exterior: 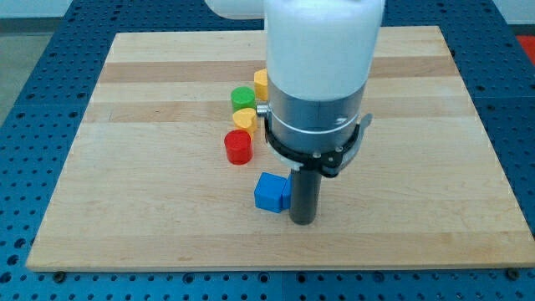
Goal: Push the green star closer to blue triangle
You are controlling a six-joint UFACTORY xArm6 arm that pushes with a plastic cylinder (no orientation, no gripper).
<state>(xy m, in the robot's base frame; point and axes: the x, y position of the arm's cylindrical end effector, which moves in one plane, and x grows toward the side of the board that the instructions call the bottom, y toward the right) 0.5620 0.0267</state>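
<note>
the green star cannot be made out as a star anywhere; the only green piece showing is a green block point(242, 97) lying toward the view's top, left of the arm, and its shape is too rounded and small to tell. my tip point(303, 221) is resting on the wooden board point(150, 209) below the middle of the view, and it is a plain rod, so it is carrying no fingers that could be standing apart or together. the tip is sitting near the blue block point(271, 192), which is lying at its left with another blue piece, partly hidden by the tip, between them; the block is looking more like a chunky cube than a clear triangle. a red cylinder point(238, 147) is standing up and to the left of the blue block, apart from it. just above the red one, a yellow block point(244, 118) is sitting, touching or nearly touching the green block over it. another yellow block point(261, 82) is peeking out beside the arm's white body point(322, 50), partly hidden by it. the arm's metal collar point(313, 125) is hanging over the board's middle.
</note>
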